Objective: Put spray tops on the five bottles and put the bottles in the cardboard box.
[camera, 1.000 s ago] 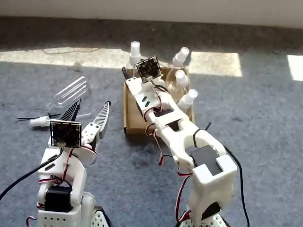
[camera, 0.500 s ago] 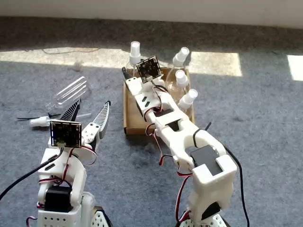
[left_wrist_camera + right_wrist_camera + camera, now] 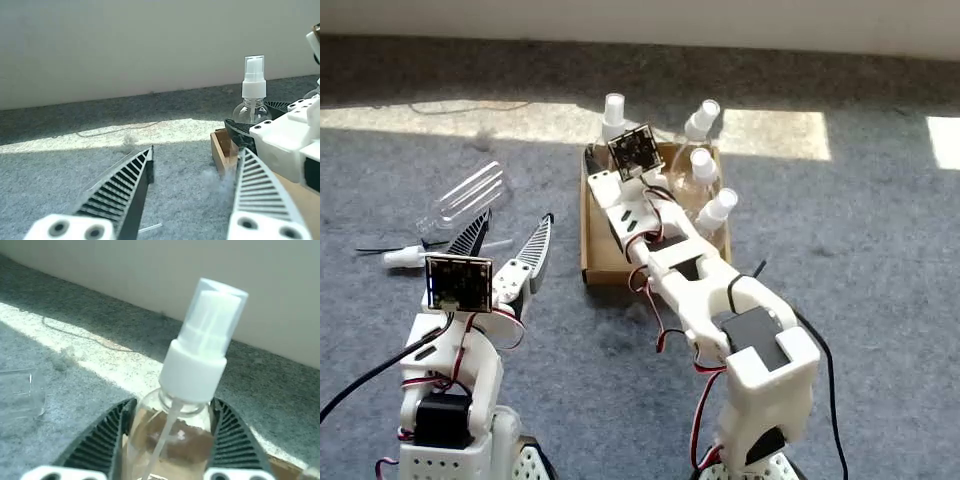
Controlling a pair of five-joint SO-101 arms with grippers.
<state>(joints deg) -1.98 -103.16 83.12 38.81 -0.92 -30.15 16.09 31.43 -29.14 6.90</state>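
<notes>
**High view.** Found the right gripper (image 3: 613, 142) stretched over the cardboard box (image 3: 588, 225) to its far left corner, pinching the capped bottle (image 3: 613, 112) below the spray top (image 3: 614, 102). Could not tell whether the base rests on the box floor. Counted 3 more topped bottles in the box's right half: far bottle (image 3: 703, 118), middle bottle (image 3: 701, 165), near bottle (image 3: 718, 208). Noted the left gripper (image 3: 516, 217) well left of the box, spread and gripping nothing. Located the uncapped bottle (image 3: 465, 198) on its side on the carpet (image 3: 820, 260), just beyond that gripper. Located a loose spray top (image 3: 405, 257) beside the gripper, apart from that bottle.

**Left wrist view.** Confirmed the left gripper (image 3: 197, 155) spread wide above the carpet, nothing between the fingers. Sighted the capped bottle (image 3: 252, 102) upright past the box corner (image 3: 220, 147), with 1 of the right gripper's dark fingers (image 3: 239, 129) against its lower body.

**Right wrist view.** Recorded the right gripper (image 3: 170, 452) clamped on the capped bottle (image 3: 167, 427), fingers (image 3: 112, 437) pressed to both sides of the clear body, the spray top (image 3: 200, 355) rising above them. Noted the uncapped bottle (image 3: 20, 390) well apart on the carpet.
</notes>
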